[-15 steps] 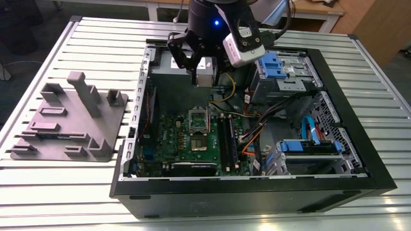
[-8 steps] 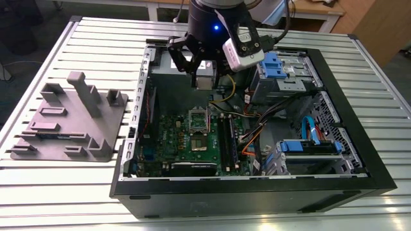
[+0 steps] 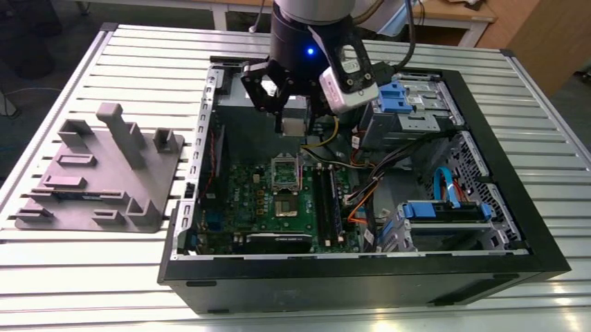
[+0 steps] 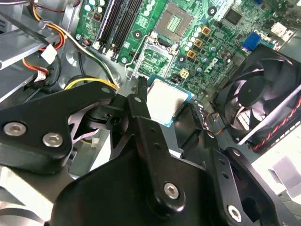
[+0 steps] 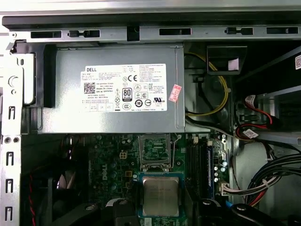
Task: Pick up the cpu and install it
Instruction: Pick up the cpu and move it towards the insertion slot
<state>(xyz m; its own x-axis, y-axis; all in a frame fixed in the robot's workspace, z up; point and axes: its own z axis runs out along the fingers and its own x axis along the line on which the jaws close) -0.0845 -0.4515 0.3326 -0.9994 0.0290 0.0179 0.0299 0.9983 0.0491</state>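
Silvery metal tops the cpu [image 4: 165,100], which the black gripper [image 3: 293,122] grasps by two opposite edges, in the air inside the open computer case [image 3: 369,283] on the table [image 3: 129,62]. The chip hangs above the green motherboard [image 3: 249,200], clear of it. The socket [image 4: 176,20] lies bare, its metal frame [image 4: 156,52] swung open. The step in hand seems to be the carry toward the socket: the pick-up is done, the installing is not. Seating the chip would call for exact alignment over the socket, flat and correctly turned, and a gentle lowering.
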